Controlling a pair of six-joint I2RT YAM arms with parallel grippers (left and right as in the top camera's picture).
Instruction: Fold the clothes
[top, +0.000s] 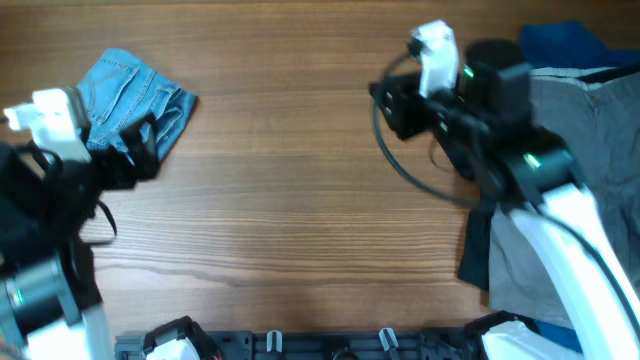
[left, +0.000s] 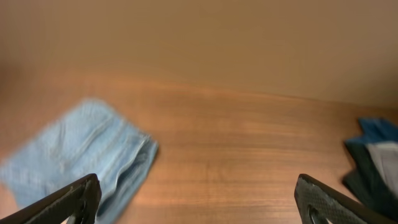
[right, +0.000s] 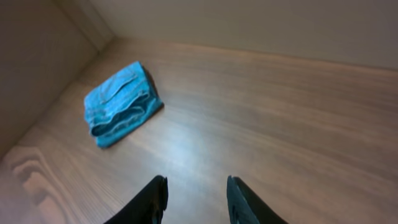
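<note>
The left gripper (left: 198, 186) and right gripper (right: 196, 186) are parted and empty; the jeans (top: 135, 100) are laid folded at the left, and the pile (top: 600, 120) at the right is not yet folded

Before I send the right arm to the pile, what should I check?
1. Denim folded, lying at far left: ok.
2. Left end effector open, empty: ok.
3. Right end effector open, empty: ok.
4. Table centre bare for spreading: ok.
5. Pile under the right arm, in reach: ok.
6. One garment separable from pile: cannot tell.
</note>
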